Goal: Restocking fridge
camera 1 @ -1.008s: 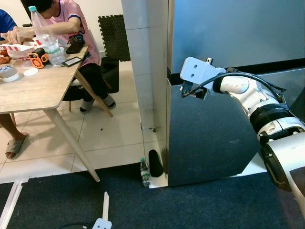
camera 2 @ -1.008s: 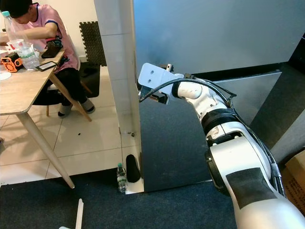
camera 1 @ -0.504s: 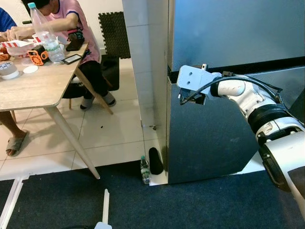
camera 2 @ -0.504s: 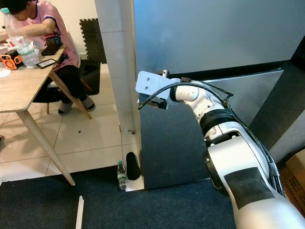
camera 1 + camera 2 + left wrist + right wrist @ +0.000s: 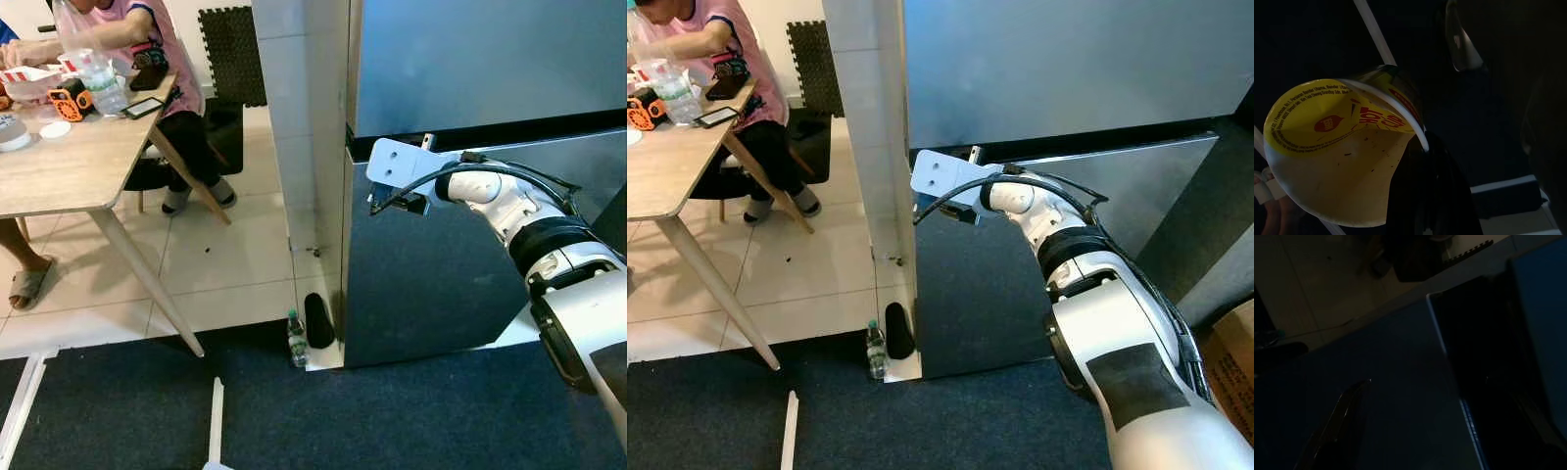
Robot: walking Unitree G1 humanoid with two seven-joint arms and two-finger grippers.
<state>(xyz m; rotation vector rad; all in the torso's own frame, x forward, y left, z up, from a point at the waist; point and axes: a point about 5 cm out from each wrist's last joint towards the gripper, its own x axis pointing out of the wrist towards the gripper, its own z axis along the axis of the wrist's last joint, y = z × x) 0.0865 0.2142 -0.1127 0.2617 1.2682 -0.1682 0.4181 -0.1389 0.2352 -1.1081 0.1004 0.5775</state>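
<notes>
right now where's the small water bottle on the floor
In the left eye view the small water bottle stands upright on the floor at the fridge's lower left corner, beside a dark shoe, left of and well below the right claw.

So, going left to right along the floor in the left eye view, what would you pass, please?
Table leg → small bottle → dark shoe → fridge door.
</notes>
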